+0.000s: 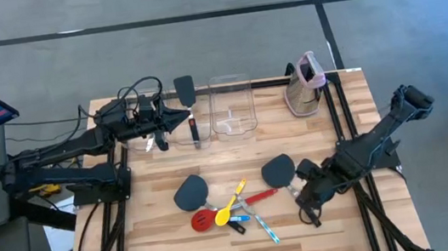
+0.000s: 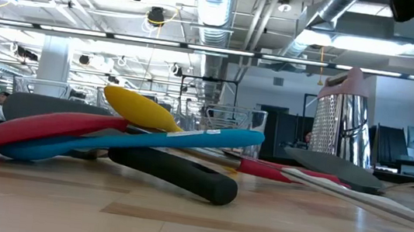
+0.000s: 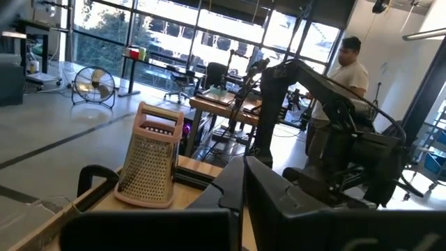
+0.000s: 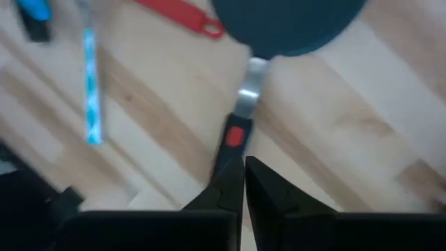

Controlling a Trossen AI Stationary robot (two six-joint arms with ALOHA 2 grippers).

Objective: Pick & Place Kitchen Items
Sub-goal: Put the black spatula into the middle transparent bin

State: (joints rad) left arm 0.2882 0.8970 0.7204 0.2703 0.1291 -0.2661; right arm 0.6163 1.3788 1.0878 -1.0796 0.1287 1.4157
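My right gripper (image 1: 303,188) is shut and empty above a dark grey spatula (image 1: 279,169) near the table's right middle; the spatula's head (image 4: 289,24) shows ahead of the fingers. A second dark spatula (image 1: 189,191), a red slotted spoon (image 1: 202,221), a yellow spoon (image 1: 235,199) and a blue spoon (image 1: 264,226) lie in a pile at the table's middle. A third spatula (image 1: 188,104) lies at the middle clear bin (image 1: 175,133). My left gripper (image 1: 182,116) is shut above that bin, beside this spatula; I cannot tell whether it touches it. My right gripper's two fingers are above the spatula's black handle (image 4: 233,143), just behind the red mark and the silver neck. The fingers run along the handle, coming from the table's right. The spatula lies on the table.
A clear bin (image 1: 232,105) stands at the far middle. A beige grater with a pink top (image 1: 305,84) stands at the far right. The pile fills the low view's foreground (image 2: 177,173). A person (image 3: 341,84) stands in the room beyond the table.
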